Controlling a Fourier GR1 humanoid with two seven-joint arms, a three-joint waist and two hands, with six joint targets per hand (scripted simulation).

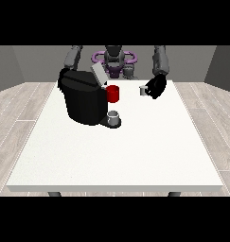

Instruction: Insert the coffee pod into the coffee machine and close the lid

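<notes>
**Holding the pod above the table's far edge**

Front view: we see the white table [116, 156] carrying a black coffee machine [83, 101] near its far left corner. The machine's grey lid [98, 74] stands tilted up, open, at its top. A red cup-like part [113, 93] sits at the machine's right side, and below it a small grey cup [114, 116] rests on the machine's drip base.

The hand at the view's right [156, 86] hangs near the table's far edge, right of the middle, well apart from the machine. Its fingers are curled round the small pale coffee pod [143, 90], which shows at the hand's left side, raised off the table surface.

The hand at the view's left [62, 74] is mostly hidden behind the machine's upper left corner; we cannot tell how its fingers lie.
</notes>
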